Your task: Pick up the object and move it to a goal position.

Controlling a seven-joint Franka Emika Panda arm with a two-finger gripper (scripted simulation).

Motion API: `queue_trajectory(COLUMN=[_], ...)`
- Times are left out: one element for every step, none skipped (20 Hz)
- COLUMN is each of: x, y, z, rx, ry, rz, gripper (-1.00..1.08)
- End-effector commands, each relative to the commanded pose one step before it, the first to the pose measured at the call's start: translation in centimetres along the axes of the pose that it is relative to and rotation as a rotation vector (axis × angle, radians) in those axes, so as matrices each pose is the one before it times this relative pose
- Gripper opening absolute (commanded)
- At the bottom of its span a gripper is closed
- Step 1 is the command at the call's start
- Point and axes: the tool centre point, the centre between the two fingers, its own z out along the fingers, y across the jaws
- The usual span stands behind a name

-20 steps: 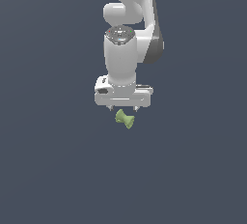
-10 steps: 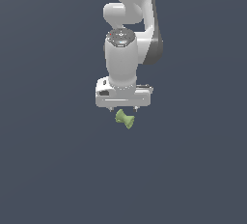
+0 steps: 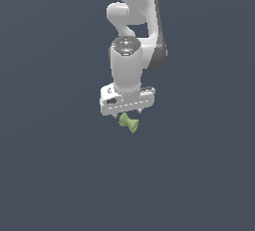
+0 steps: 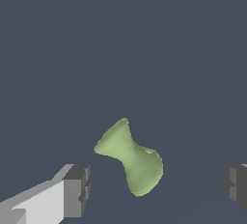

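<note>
While jaws gape — matte green spool | flared ends, narrow waist

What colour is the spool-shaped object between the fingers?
Light green; the object shows best in the wrist view.

Surroundings: one plain dark blue-grey surface fills both views, flat and evenly lit. No edge or corner of it shows in either picture. In the wrist view it carries only a faint straight line, slightly paler.
</note>
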Motion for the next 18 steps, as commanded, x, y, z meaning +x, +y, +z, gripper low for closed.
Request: queue_trajectory(x=[-0.266,-0.102,-0.101,-0.099,-0.097,-0.095,-0.093,-0.09,-0.088,-0.085,-0.082,-0.079,-0.076,-0.072,-0.068,-0.062,-0.055,-0.049], y=[-0.086,-0.045,-0.05,-0.054,-0.059,-0.063,-0.067,-0.071,-0.075,-0.079,-0.083,-0.086,-0.091,-0.094,-0.097,-0.096,-0.093,-0.09], z=[0.557,0.22,0.219,0.218,0.217,0.216,0.215,0.214,0.213,0.212,0.211,0.209,0.208,0.207,0.205,0.194,0.183,0.172], rx=[-0.00106,-0.00026,-0.00017,-0.00008,0.0,0.00008,0.00016,0.00024,0.00032,0.00039,0.00046,0.00053,0.0006,0.00066,0.00072,0.00074,0.00074,0.00074], ry=[-0.00501,-0.00195,-0.00193,-0.0019,-0.00187,-0.00183,-0.00179,-0.00175,-0.00171,-0.00166,-0.00161,-0.00156,-0.0015,-0.00145,-0.00138,-0.00126,-0.00113,-0.00102], rz=[-0.07268,-0.02903,-0.02905,-0.02907,-0.02909,-0.02911,-0.02913,-0.02915,-0.02916,-0.02918,-0.0292,-0.02921,-0.02924,-0.02925,-0.02908,-0.02779,-0.0263,-0.02481], gripper=[1.0,1.0,1.0,1.0,1.0,1.0,1.0,1.0,1.0,1.0,1.0,1.0,1.0,1.0,1.0,1.0,1.0,1.0])
